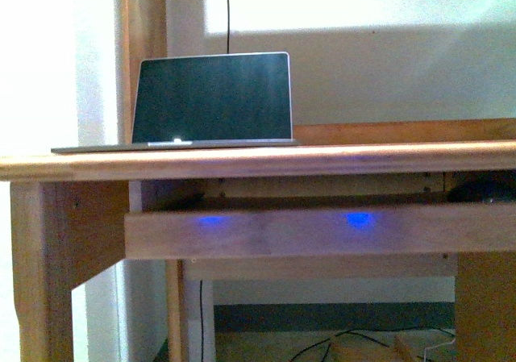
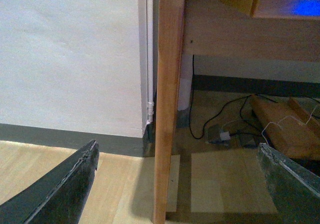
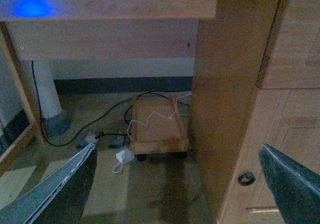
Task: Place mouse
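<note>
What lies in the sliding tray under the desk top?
A dark rounded shape, likely the mouse, at its right end. The tray's front board hides the rest.

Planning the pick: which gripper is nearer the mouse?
Right, probably. The right gripper hangs low by the right desk leg, on the side of the mouse; the left gripper is by the left desk leg.

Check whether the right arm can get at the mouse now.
Probably not directly: the mouse sits in the narrow gap between desktop and tray front, while the open right gripper aims lower, beneath the tray.
</note>
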`<state>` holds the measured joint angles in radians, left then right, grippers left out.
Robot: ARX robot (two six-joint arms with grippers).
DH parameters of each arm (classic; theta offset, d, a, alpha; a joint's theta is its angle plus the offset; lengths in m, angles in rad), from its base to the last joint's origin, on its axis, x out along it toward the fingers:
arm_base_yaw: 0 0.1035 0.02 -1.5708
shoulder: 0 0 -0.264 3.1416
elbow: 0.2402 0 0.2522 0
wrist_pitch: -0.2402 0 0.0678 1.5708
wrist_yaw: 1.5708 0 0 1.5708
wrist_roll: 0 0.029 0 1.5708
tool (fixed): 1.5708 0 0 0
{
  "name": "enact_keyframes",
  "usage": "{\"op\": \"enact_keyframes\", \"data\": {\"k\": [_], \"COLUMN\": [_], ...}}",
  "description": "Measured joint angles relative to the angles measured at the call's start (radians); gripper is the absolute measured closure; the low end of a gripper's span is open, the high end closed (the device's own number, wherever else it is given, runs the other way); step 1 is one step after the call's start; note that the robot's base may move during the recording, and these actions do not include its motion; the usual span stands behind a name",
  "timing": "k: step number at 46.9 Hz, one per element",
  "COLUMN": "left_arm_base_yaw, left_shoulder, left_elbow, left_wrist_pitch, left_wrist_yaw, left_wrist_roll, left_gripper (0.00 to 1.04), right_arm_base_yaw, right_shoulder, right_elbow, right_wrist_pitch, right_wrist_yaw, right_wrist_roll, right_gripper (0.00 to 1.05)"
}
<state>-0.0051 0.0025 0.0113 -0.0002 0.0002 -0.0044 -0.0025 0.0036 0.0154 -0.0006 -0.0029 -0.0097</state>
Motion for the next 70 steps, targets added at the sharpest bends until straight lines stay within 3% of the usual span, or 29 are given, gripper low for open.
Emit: {"op": "enact_keyframes", "data": {"k": [20,25,36,45,56,60,65,70], "left_arm_base_yaw": [0.002,0.011,0.08,0.101,0.012,-0.029,-0.072,-0.087], "left_shoulder": [0.002,0.125,0.426,0.724,1.019,1.112,1.268,1.352], "left_elbow": [0.001,0.06,0.114,0.241,0.409,0.441,0.472,0.497], "left_wrist_pitch": [-0.003,-0.146,0.008,0.081,0.188,0.292,0.465,0.54], "left_wrist_yaw": [0.006,0.109,0.248,0.288,0.207,0.186,0.192,0.211], "left_wrist_roll": [-0.009,-0.169,-0.147,0.101,0.539,0.727,1.081,1.25], "left_gripper": [0.08,0.08,0.08,0.08,0.08,0.08,0.08,0.08], "right_arm_base_yaw": [0.0,0.0,0.0,0.0,0.0,0.0,0.0,0.0], "right_shoulder": [0.0,0.0,0.0,0.0,0.0,0.0,0.0,0.0], "right_elbow": [0.0,0.0,0.0,0.0,0.0,0.0,0.0,0.0], "right_wrist_pitch": [0.0,0.0,0.0,0.0,0.0,0.0,0.0,0.0], "right_wrist_yaw": [0.0,-0.001,0.0,0.0,0.0,0.0,0.0,0.0], "right_wrist_roll": [0.001,0.001,0.002,0.002,0.002,0.002,0.002,0.002], "right_gripper": [0.07,0.07,0.07,0.07,0.07,0.07,0.07,0.07]}}
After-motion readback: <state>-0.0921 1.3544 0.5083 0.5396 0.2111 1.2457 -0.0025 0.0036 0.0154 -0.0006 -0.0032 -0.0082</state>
